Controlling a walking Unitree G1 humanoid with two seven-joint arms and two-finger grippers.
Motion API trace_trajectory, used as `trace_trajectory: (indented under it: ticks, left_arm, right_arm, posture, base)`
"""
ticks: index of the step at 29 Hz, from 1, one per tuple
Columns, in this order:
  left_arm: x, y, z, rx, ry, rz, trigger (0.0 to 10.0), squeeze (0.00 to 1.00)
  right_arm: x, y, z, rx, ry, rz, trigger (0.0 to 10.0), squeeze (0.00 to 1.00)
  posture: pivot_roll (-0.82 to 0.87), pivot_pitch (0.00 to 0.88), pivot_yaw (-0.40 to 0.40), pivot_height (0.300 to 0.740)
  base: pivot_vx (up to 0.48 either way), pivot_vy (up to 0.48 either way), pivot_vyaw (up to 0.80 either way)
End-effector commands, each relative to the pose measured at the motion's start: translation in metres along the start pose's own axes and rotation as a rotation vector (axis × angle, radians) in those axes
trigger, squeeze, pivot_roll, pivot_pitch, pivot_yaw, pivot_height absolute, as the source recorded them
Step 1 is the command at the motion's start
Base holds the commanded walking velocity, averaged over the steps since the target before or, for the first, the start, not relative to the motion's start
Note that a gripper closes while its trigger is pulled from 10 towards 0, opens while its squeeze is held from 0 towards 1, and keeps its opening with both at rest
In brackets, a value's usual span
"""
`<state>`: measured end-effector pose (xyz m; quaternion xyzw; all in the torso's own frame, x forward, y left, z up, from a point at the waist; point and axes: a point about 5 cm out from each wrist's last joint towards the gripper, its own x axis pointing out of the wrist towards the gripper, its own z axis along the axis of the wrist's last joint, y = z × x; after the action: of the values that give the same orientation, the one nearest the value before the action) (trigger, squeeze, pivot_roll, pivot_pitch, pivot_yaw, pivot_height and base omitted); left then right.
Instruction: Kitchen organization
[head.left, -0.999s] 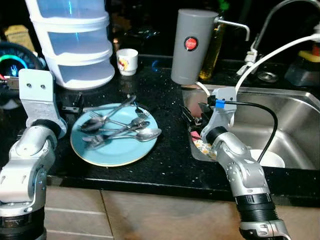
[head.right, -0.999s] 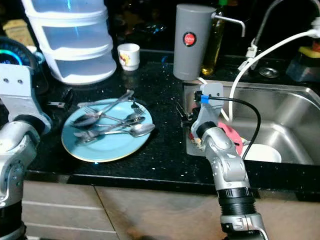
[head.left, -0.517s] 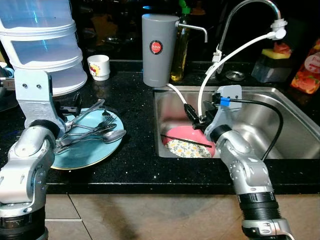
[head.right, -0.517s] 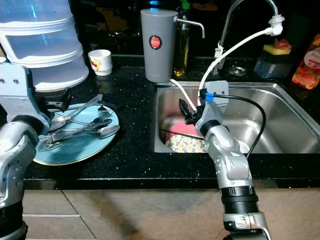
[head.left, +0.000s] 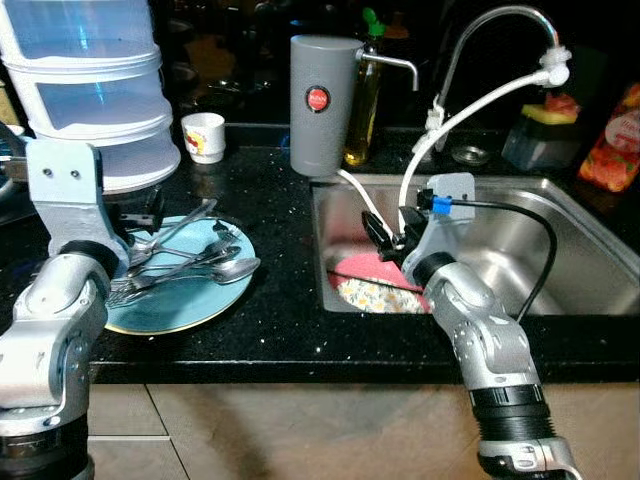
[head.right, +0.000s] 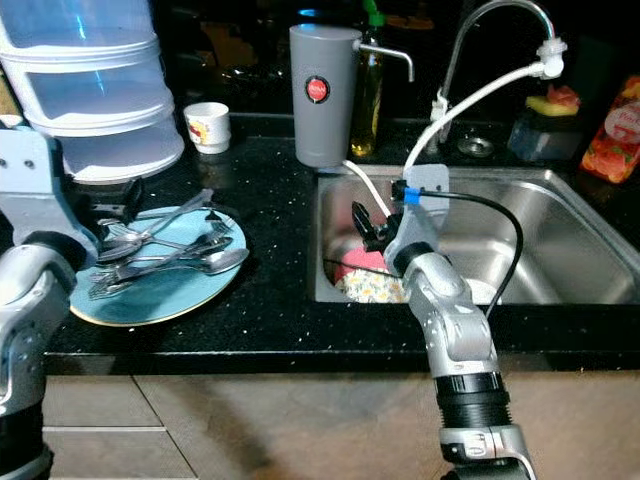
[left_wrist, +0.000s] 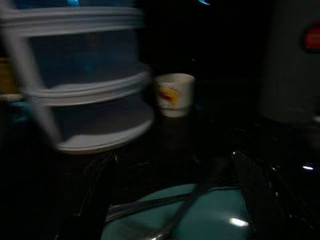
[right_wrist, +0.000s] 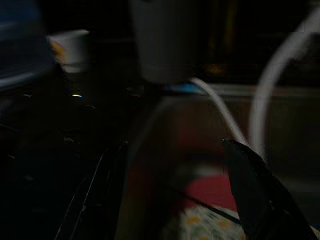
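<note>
Right tool, fingers spread and empty, hangs over the sink above a pink bowl; left tool open over cutlery-laden blue plate.

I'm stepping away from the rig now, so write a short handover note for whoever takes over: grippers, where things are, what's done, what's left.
Left gripper: open, empty, over the blue plate piled with spoons and forks on the black counter.
Right gripper: open, empty, at the sink's left end above the pink dish and the floral dish.
Done: nothing visibly put away.
Left: cutlery, plate, and the sink's dishes.
</note>
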<state>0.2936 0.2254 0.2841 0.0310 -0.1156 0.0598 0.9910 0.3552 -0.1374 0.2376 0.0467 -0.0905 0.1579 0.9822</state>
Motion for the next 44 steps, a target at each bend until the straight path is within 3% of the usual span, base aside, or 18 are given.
trace_trajectory:
  ticks: [1, 9, 15, 18, 34, 37, 41, 42, 43, 44]
  left_arm:
    - [0.000, -0.004, 0.001, 0.001, 0.000, -0.020, 10.0, 0.00]
    - [0.000, -0.004, 0.003, 0.004, -0.009, -0.021, 10.0, 0.00]
    - [-0.001, -0.006, 0.004, 0.051, -0.006, -0.032, 10.0, 0.00]
    - [0.000, -0.005, 0.003, -0.009, -0.008, -0.021, 10.0, 0.00]
    - [-0.003, -0.002, 0.002, -0.013, -0.009, -0.003, 10.0, 0.00]
    - [-0.003, 0.002, 0.002, 0.008, 0.000, 0.025, 10.0, 0.00]
    - [-0.002, 0.025, 0.006, 0.091, 0.023, 0.190, 10.0, 0.00]
    - [-0.002, 0.030, 0.007, 0.098, 0.028, 0.213, 10.0, 0.03]
    - [-0.002, 0.034, 0.007, 0.094, 0.040, 0.233, 10.0, 0.66]
    - [-0.002, 0.034, 0.007, 0.094, 0.040, 0.233, 10.0, 0.66]
  right_arm:
    - [-0.002, -0.003, -0.002, 0.000, 0.013, -0.013, 10.0, 0.00]
    - [-0.001, -0.004, 0.001, -0.024, 0.002, -0.017, 10.0, 0.00]
    - [-0.001, -0.003, 0.001, -0.024, 0.003, -0.013, 10.0, 0.00]
    - [-0.001, -0.003, 0.001, -0.027, 0.003, -0.014, 10.0, 0.00]
    - [-0.001, -0.003, 0.003, -0.035, 0.006, -0.006, 10.0, 0.00]
    - [0.000, -0.003, 0.003, -0.037, 0.008, -0.003, 10.0, 0.00]
    - [0.001, -0.003, 0.003, -0.041, 0.012, 0.002, 10.0, 0.00]
    - [0.001, -0.003, 0.003, -0.041, 0.013, 0.003, 10.0, 0.00]
    - [0.001, -0.003, 0.003, -0.041, 0.014, 0.005, 10.0, 0.00]
    - [0.001, -0.003, 0.003, -0.041, 0.014, 0.005, 10.0, 0.00]
  posture:
    - [0.01, 0.066, -0.018, 0.740]
    - [0.01, 0.073, -0.021, 0.740]
    - [0.01, 0.080, -0.023, 0.740]
    - [0.01, 0.081, -0.024, 0.740]
    - [0.00, 0.085, -0.036, 0.740]
    - [0.00, 0.085, -0.038, 0.740]
    - [0.00, 0.086, -0.045, 0.740]
    - [0.00, 0.086, -0.045, 0.740]
    - [0.00, 0.086, -0.045, 0.740]
    - [0.00, 0.086, -0.045, 0.740]
  base:
    - [0.000, 0.000, -0.80]
    - [0.000, 0.000, 0.00]
    - [0.000, -0.240, 0.00]
    - [0.000, -0.160, 0.00]
    - [0.000, 0.000, 0.00]
    - [0.000, 0.000, 0.00]
    - [0.000, 0.000, 0.00]
    - [0.000, 0.000, 0.00]
    - [0.000, 0.000, 0.00]
    - [0.000, 0.000, 0.00]
